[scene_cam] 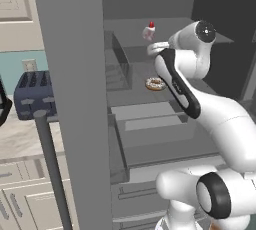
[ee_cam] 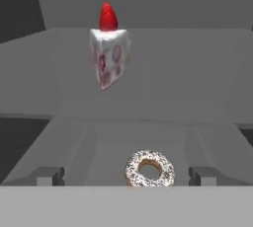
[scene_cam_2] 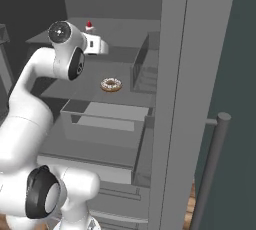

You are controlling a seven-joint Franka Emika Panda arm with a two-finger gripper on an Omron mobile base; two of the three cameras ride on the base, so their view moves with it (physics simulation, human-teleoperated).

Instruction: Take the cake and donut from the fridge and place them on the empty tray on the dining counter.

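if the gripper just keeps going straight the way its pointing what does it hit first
Likely the cake, or the fridge back wall close behind it. The open gripper looks along the shelf; the cake stands just above the view's centre, the donut lies lower and nearer, probably under its path. Depth is uncertain.

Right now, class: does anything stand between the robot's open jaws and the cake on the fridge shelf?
Nothing visible does. In the hand view the cake stands ahead on the upper fridge shelf with open space before it. The donut lies lower and nearer, below the line to the cake.
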